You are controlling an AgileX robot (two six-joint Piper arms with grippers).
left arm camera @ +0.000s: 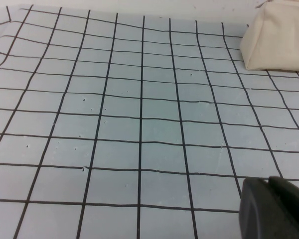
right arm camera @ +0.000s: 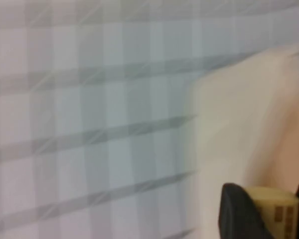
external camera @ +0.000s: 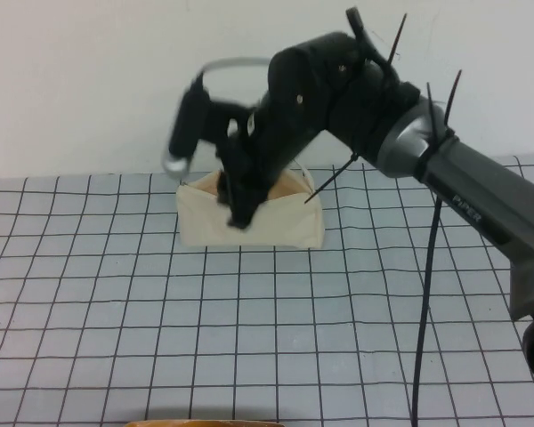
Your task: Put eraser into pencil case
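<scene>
The pencil case point(external camera: 249, 222) stands on the gridded mat point(external camera: 249, 338) near the far edge, by the white wall point(external camera: 89, 80), its mouth open upward and showing a pinkish lining. The right arm point(external camera: 481, 205) reaches across from the right, and the right gripper point(external camera: 238, 206) hangs at the case's opening, fingers pointing down. In the right wrist view the dark fingers point(right arm camera: 236, 211) pinch the eraser point(right arm camera: 274, 209) (a tan block with printed marks), held just beside the case's cream fabric point(right arm camera: 239, 124).

The left gripper point(left arm camera: 274, 209) shows only as a dark corner in the left wrist view, low over the mat point(left arm camera: 139, 124) and well apart from the case point(left arm camera: 279, 35); it is pressed together, with nothing in it.
</scene>
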